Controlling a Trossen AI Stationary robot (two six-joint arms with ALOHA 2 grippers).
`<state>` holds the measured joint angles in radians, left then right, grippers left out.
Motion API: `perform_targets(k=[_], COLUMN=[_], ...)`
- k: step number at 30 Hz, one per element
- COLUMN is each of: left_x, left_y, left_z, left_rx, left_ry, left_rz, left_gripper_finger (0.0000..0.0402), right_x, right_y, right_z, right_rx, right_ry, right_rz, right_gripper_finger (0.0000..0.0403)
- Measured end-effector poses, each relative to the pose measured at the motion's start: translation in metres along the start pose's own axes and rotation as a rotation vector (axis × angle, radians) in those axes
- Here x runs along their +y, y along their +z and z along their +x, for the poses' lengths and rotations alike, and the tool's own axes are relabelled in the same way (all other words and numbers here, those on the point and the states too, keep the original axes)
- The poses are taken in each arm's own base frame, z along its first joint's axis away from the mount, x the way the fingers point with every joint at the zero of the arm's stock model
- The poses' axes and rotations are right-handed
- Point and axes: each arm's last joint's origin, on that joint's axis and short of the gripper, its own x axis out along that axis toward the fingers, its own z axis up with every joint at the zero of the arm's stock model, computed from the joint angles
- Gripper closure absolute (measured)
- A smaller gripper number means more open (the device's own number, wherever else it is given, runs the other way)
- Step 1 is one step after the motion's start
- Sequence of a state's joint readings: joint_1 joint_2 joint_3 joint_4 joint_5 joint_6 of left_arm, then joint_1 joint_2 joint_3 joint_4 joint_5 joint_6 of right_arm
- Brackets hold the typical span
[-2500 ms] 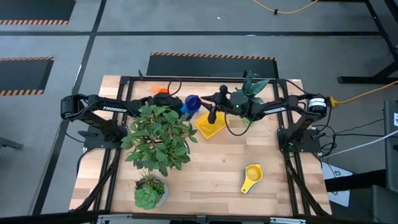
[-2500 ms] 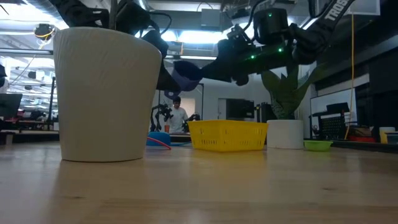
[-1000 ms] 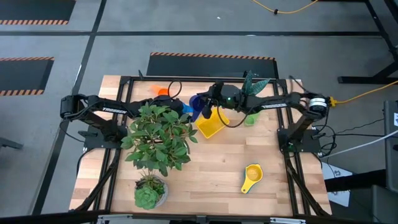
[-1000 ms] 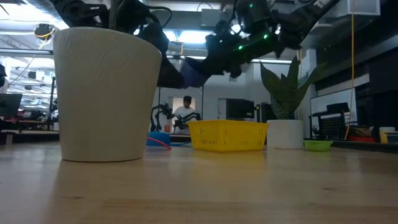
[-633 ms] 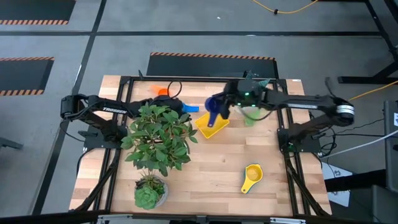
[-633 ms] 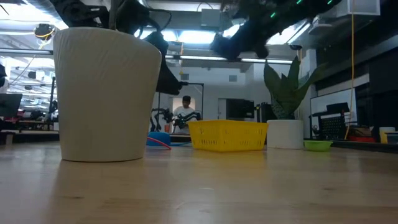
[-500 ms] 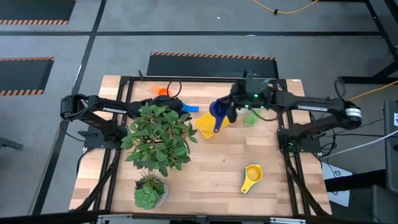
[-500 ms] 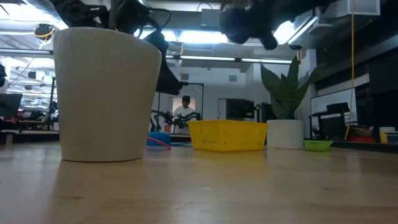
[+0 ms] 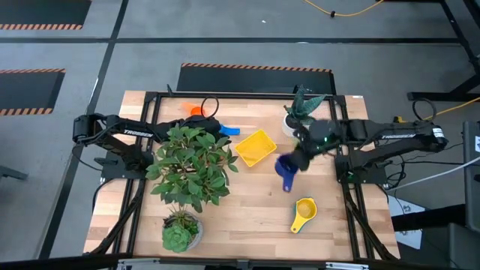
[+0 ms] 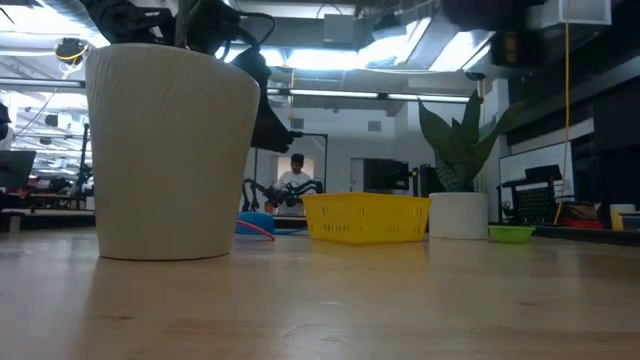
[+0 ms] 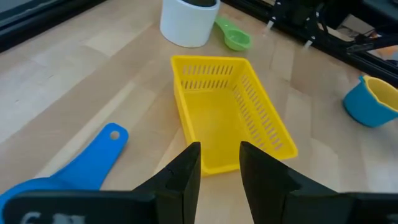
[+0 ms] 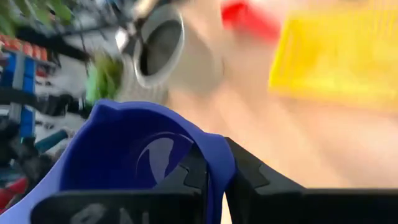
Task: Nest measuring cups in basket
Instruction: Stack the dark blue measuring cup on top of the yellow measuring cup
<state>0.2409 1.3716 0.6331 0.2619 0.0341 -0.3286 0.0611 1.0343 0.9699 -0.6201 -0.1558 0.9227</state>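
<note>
Gripping the rim of a dark blue plastic measuring cup (image 9: 285, 169) between nearly closed fingers, the right gripper (image 9: 298, 160) hangs above the bare wooden table (image 9: 247, 202), between the shallow bright-yellow plastic basket (image 9: 255, 147) and a small yellow measuring cup (image 9: 303, 212) lying near the front of the table. In the right wrist view the wall of the blue cup (image 12: 149, 158) sits pinched between the two dark fingers (image 12: 245, 171). The basket holds nothing. The left gripper (image 11: 219, 167) waits at the back of the table behind a large leafy plant in a white pot (image 9: 191, 165), its fingers slightly parted and holding nothing, aimed at the basket (image 11: 227, 112). A light blue measuring cup (image 11: 74, 168) lies just beside it. A green measuring cup (image 11: 233, 37) rests next to a small white pot (image 11: 186, 22), and an orange cup (image 9: 195, 111) lies at the back edge. A person (image 10: 295, 180) sits in the room beyond the table.
</note>
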Motion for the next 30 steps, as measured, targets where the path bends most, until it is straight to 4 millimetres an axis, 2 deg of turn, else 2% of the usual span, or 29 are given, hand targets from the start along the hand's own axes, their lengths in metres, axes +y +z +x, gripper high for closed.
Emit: perform_targets(k=[6, 17, 24, 30], left_x=[0.0, 0.0, 0.0, 0.0], left_y=[0.0, 0.0, 0.0, 0.0], left_z=[0.0, 0.0, 0.0, 0.0], left_rx=[0.0, -0.001, -0.001, -0.002], left_ry=[-0.001, -0.001, -0.001, -0.001], left_rz=[0.0, 0.0, 0.0, 0.0], left_gripper_finger=[0.0297, 0.0297, 0.0297, 0.0297], right_x=[0.004, -0.008, -0.024, -0.029], right_y=[-0.04, -0.098, -0.121, -0.13], right_z=[0.007, 0.03, 0.04, 0.044], right_rx=[0.16, 0.266, 0.313, 0.331], right_ry=[-0.135, -0.3, -0.395, -0.435], right_rz=[0.125, 0.135, 0.171, 0.16], right_gripper_finger=[0.0369, 0.0368, 0.0368, 0.0368])
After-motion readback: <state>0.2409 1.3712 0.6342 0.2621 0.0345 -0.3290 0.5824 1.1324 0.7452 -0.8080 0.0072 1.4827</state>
